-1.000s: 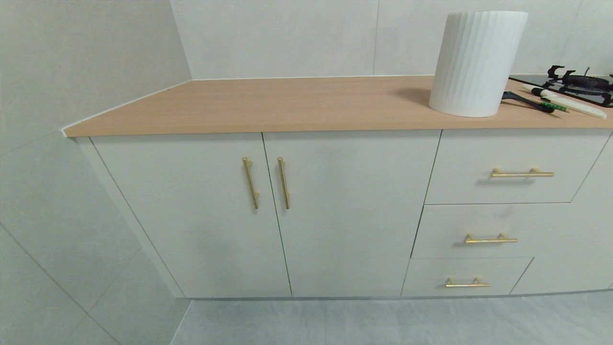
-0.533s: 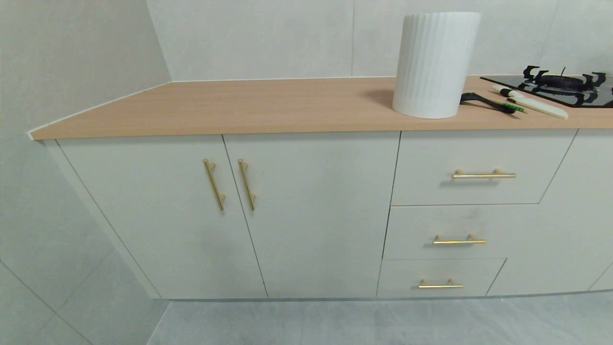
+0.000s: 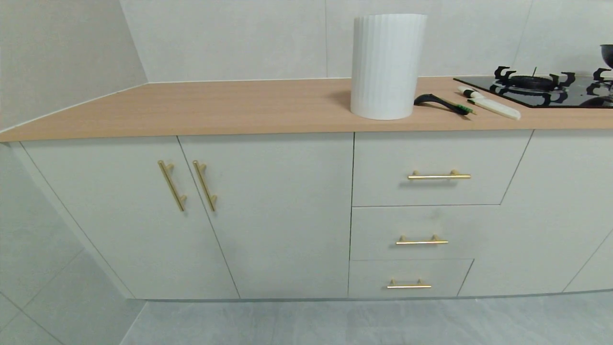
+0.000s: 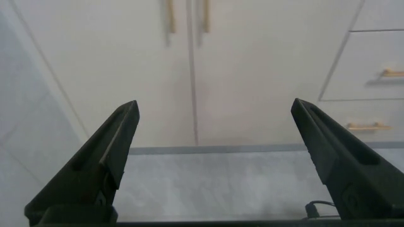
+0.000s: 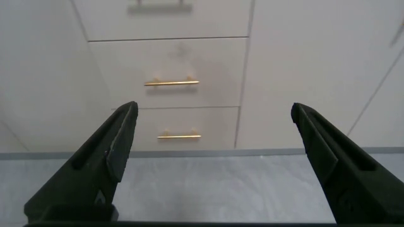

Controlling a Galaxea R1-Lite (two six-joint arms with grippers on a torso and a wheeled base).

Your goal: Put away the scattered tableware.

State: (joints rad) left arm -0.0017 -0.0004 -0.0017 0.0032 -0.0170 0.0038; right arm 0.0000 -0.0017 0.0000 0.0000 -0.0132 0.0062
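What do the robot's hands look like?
The left gripper has two flat, dark grey fingers, wide at the base and narrowing to blunt tips, like wedges. A thin dark cable curls beside one. The right gripper looks the same: plain, with no markings.

Head view: hob and bench cut by right edge. Dark vessel at that edge mostly out of frame, kind not determinable. Black-handled utensil and white utensil too small to identify. Inside of white ribbed container hidden. Left wrist view: door handles blurred, cut by top edge.
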